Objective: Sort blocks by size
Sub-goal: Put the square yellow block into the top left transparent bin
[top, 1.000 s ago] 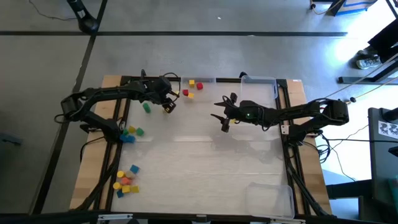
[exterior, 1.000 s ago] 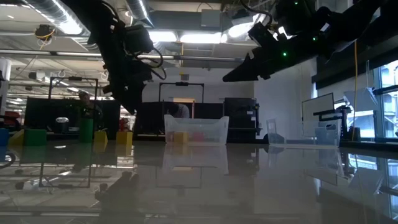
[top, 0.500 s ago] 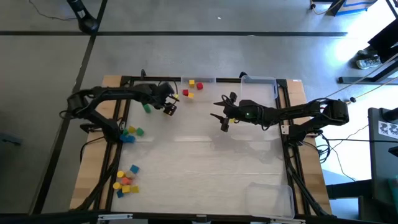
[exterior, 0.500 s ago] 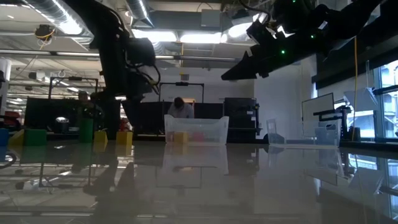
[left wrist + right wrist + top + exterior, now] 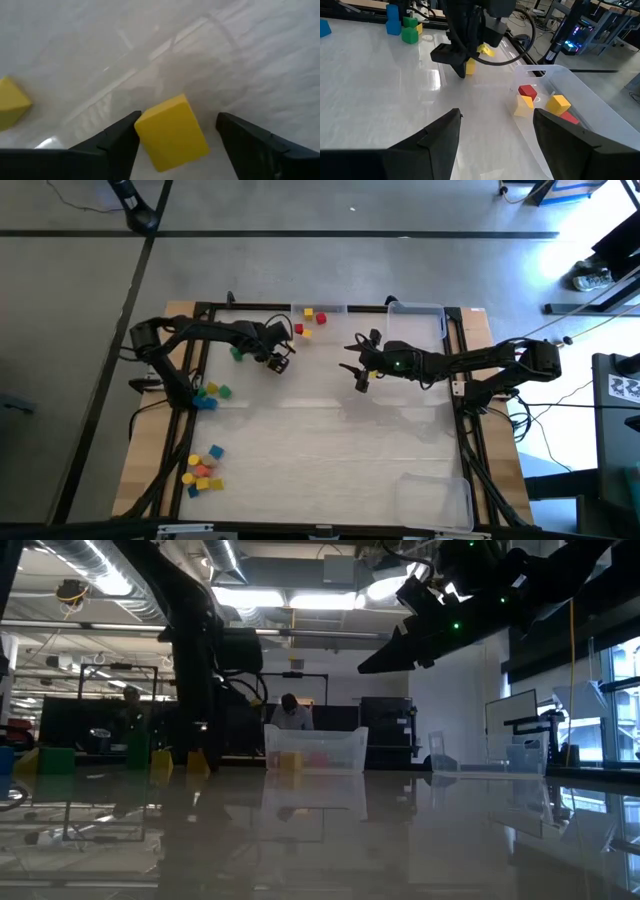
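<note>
Left gripper (image 5: 279,361) has come down near the clear tray (image 5: 320,308); its jaws, narrower a second ago, now stand spread around a yellow block (image 5: 171,132) on the tabletop. Right gripper (image 5: 357,370) hovers unmoved, fingers apart, empty. Other blocks (image 5: 203,469) sit in the tray and along the left edge. No readable writing.

The right end effector (image 5: 495,131) stands with its fingers apart above the white tabletop (image 5: 380,90). Beyond, the left end effector (image 5: 462,60) straddles a yellow block (image 5: 469,66); a clear tray (image 5: 580,107) holds red and yellow blocks (image 5: 540,102).
</note>
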{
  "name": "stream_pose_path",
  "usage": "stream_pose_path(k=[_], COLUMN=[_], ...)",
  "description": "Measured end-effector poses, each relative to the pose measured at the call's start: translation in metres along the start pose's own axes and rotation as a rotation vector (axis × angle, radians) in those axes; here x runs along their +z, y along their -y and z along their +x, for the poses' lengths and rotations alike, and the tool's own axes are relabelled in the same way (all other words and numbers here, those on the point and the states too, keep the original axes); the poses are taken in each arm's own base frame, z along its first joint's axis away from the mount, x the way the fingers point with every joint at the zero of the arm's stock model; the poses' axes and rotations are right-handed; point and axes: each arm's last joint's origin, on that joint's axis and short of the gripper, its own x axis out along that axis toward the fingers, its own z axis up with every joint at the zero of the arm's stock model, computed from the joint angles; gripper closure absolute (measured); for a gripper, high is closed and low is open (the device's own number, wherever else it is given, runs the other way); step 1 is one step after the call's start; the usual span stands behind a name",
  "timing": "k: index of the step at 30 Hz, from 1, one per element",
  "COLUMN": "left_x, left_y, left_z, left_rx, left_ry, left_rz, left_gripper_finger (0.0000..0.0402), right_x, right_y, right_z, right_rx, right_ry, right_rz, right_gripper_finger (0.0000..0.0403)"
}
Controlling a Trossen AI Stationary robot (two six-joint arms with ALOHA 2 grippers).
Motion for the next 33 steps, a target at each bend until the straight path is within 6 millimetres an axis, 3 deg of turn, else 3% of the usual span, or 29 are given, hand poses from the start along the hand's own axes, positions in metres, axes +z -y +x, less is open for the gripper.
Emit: stream_pose_path(k=[10, 13, 18, 24, 29, 33], left_x=[0.003, 0.006, 0.019, 0.044, 0.065, 0.079], left_y=[-0.001, 0.000, 0.004, 0.005, 0.009, 0.012], left_z=[-0.009, -0.019, -0.056, -0.095, -0.106, -0.098], left_rx=[-0.030, -0.023, -0.084, -0.178, -0.234, -0.224], left_ry=[0.043, 0.079, 0.196, 0.447, 0.679, 0.772], left_rz=[0.053, 0.086, 0.105, 0.093, 0.112, 0.145], left_gripper_finger=[0.0283, 0.0284, 0.0277, 0.0266, 0.0270, 0.0265], right_x=[0.000, 0.000, 0.000, -0.003, -0.002, -0.002], right_y=[0.000, 0.000, 0.000, -0.001, -0.002, -0.002], right_z=[0.000, 0.000, 0.000, 0.000, 0.000, 0.000], right_rx=[0.000, 0.000, 0.000, 0.039, 0.046, 0.046], right_ry=[0.000, -0.001, 0.000, -0.024, -0.011, -0.011], right_rz=[0.000, 0.000, 0.000, -0.005, -0.003, -0.003], right_gripper_finger=[0.0152, 0.0152, 0.0152, 0.0152, 0.0152, 0.0152])
